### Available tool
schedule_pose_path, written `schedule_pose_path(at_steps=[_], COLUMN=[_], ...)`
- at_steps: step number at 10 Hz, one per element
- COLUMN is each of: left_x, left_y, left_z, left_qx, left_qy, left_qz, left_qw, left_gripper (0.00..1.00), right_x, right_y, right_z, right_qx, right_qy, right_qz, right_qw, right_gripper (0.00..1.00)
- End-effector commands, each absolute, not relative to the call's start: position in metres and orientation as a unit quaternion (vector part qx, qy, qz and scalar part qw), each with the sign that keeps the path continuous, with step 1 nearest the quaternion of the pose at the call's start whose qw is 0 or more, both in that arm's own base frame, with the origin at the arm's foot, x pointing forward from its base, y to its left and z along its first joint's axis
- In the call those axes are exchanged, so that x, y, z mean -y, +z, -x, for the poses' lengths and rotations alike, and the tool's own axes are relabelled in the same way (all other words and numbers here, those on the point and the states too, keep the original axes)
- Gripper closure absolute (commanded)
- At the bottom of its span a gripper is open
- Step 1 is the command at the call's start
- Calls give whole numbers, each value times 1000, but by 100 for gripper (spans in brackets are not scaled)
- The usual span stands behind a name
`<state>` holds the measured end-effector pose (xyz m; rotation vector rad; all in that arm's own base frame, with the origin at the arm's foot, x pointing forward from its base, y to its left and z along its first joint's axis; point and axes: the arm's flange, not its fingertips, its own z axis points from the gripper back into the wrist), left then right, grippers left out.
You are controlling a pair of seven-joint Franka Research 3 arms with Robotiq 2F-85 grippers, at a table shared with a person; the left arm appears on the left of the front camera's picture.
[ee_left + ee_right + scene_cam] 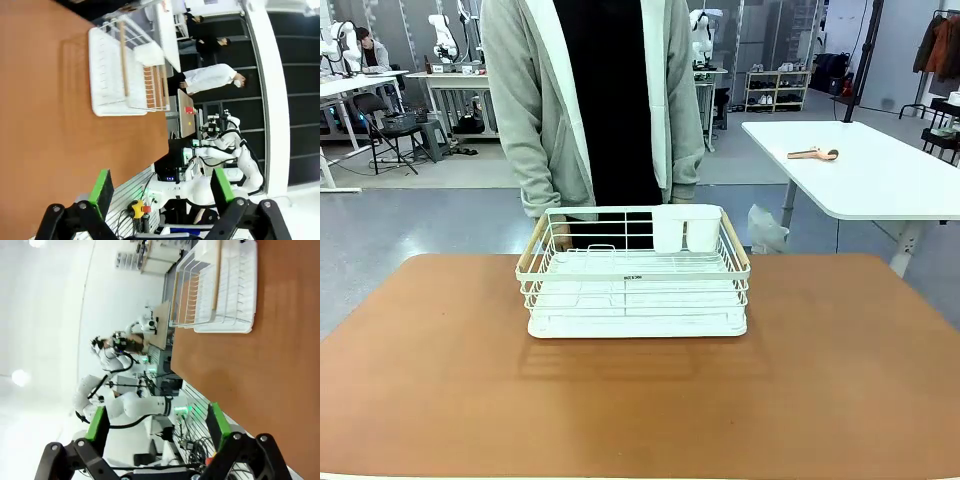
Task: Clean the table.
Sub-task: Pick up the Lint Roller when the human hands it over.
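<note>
**Front view.** The reddish-brown worktop (430, 380) spans the lower half of the frame from the left edge to the right edge. A white wire dish rack (635, 290) stands at its centre, nearer the far side, and rests flat on the surface. The rack has a pale wooden handle (532, 247) along each short side and a white drip tray (638, 326) under the wires. A person in a grey cardigan (520, 100) stands just behind the rack. One hand (560, 232) shows through the wires at the rack's far left corner; whether it touches the rack cannot be told. A white cutlery holder (686, 228) sits upright inside the rack at its far right corner, and what it holds cannot be seen. At upper right a white worktop (880, 185), well apart, carries a small orange-pink tool (813, 154).

**Left wrist view.** The left claw (161, 192) rises from the bottom edge. It is released, with its green pads (102, 190) spread wide. The brown surface fills the left of the frame, and the rack lies at upper left.

**Right wrist view.** The right claw (156, 424) is also released, pads wide apart. Here the brown surface fills the right of the frame, and the rack lies at upper right.
</note>
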<state>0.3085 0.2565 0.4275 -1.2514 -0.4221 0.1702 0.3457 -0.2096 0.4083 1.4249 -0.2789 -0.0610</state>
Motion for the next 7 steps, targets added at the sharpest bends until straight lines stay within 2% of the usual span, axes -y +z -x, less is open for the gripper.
schedule_pose_path(at_steps=[1,3,4,7], left_x=[-256,-259,-254,-254], left_y=[419,417,396,396], left_z=[-329,-328,-328,-328], left_qx=[191,193,182,182], left_qy=[85,99,99,99], left_qz=[587,581,581,581], left_qw=[782,785,787,787], left_gripper=[0,0,0,0], right_x=[216,216,212,212], right_y=[399,396,378,378], right_z=[-368,-368,-364,-364], right_qx=[120,126,110,110], right_qy=[-20,-11,-39,-39], right_qz=[-654,-643,-658,-658], right_qw=[747,755,744,744], right_gripper=[0,0,0,0])
